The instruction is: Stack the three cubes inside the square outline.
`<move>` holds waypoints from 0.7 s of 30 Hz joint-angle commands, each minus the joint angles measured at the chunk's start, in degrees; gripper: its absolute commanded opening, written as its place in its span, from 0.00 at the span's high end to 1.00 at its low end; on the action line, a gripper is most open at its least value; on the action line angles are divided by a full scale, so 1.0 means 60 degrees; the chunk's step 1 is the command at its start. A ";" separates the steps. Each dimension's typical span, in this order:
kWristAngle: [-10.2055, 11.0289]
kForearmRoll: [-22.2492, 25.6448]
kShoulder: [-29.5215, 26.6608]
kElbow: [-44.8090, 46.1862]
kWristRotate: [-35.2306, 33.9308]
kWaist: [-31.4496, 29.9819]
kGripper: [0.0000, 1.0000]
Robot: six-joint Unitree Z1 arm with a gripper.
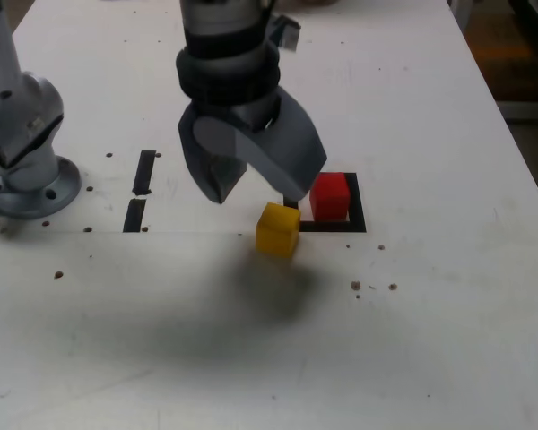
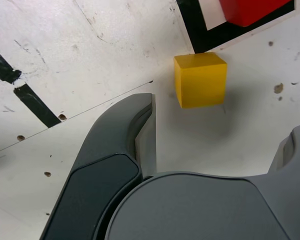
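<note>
With your jaws spread and empty above the bench (image 1: 430, 305), a skewed descent could knock the yellow cube (image 1: 277, 230), just outside the square outline's (image 1: 358, 202) corner, into the red cube (image 1: 329, 198) inside it.

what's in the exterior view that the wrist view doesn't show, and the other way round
Only the exterior view shows the arm's round base and the far part of the table. The wrist view alone gives a close look into the open gripper, with bare tabletop between its jaws. Both show the yellow cube, the red cube, black tape of the square outline and the two short tape strips. Neither shows a green cube.
</note>
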 commanded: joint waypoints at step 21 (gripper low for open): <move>-0.0243 -0.1192 0.1686 0.0480 -0.0003 0.0313 0.11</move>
